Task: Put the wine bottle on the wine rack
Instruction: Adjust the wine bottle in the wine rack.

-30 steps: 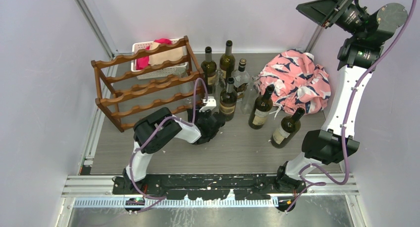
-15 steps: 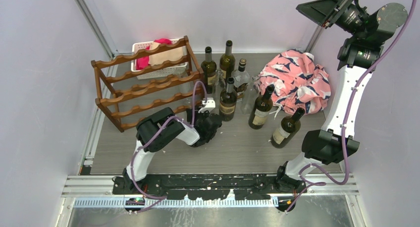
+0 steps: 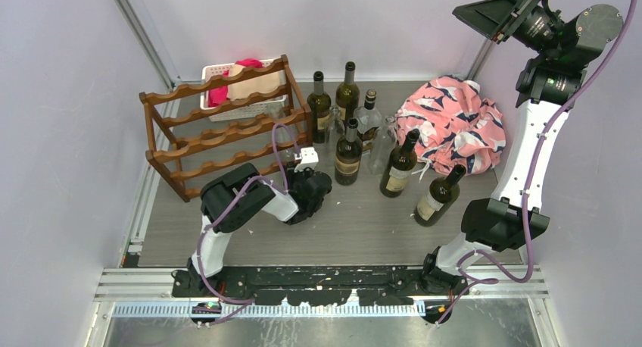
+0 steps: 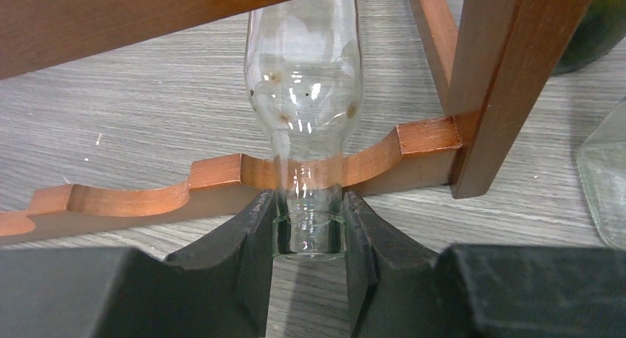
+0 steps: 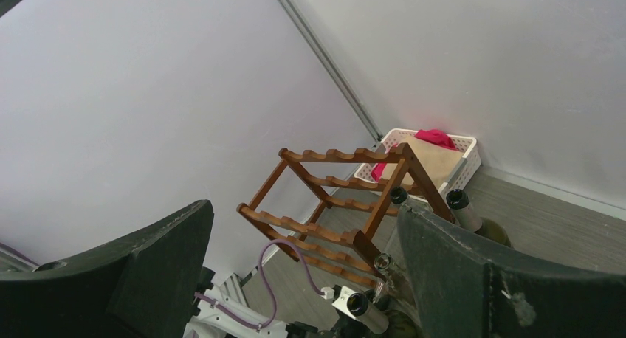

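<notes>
Since a second ago, the left arm's wrist has slid leftward, closer to the wine rack (image 3: 219, 127). Cream labels on the standing dark bottles (image 3: 349, 156) are too small to read. Folded low over the table (image 3: 363, 226), the left gripper (image 4: 308, 227) clamps the neck of the clear wine bottle (image 4: 303, 80), whose neck rests in a scallop of the rack's bottom rail. Raised high, the right gripper (image 3: 490, 14) gapes wide, empty.
</notes>
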`<action>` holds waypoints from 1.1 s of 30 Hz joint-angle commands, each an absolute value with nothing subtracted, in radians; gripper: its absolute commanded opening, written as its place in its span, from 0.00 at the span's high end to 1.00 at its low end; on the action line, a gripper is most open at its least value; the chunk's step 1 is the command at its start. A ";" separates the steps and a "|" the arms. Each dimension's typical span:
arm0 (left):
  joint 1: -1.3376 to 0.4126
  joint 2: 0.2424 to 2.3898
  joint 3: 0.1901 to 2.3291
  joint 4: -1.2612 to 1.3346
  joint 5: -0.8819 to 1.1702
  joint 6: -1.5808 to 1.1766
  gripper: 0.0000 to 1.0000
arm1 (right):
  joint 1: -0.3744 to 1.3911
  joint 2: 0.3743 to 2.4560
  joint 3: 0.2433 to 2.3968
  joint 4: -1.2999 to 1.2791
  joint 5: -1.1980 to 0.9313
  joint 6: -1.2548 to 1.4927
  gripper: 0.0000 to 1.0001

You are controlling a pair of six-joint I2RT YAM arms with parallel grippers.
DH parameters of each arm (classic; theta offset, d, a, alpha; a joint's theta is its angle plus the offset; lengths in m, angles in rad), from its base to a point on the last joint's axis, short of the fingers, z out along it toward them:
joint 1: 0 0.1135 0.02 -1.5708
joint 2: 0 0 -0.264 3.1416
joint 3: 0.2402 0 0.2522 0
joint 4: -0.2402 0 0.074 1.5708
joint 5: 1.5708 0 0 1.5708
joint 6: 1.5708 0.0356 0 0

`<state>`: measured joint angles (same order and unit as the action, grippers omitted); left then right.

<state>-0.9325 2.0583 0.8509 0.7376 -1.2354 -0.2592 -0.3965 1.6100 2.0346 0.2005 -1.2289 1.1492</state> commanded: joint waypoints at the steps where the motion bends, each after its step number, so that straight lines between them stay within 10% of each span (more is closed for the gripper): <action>1: -0.909 2.029 0.832 0.734 -1.150 -0.366 1.00 | -0.394 1.591 2.072 0.223 -1.226 1.141 0.00; 13: -0.869 2.027 0.885 0.600 -1.116 -0.442 0.98 | -0.394 1.589 2.069 0.225 -1.227 1.141 0.00; 23: -0.858 2.013 0.911 0.510 -1.072 -0.483 0.44 | -0.395 1.587 2.069 0.229 -1.228 1.141 0.00; 33: -0.865 1.970 0.872 0.467 -1.044 -0.518 0.20 | -0.394 1.585 2.068 0.230 -1.229 1.143 0.00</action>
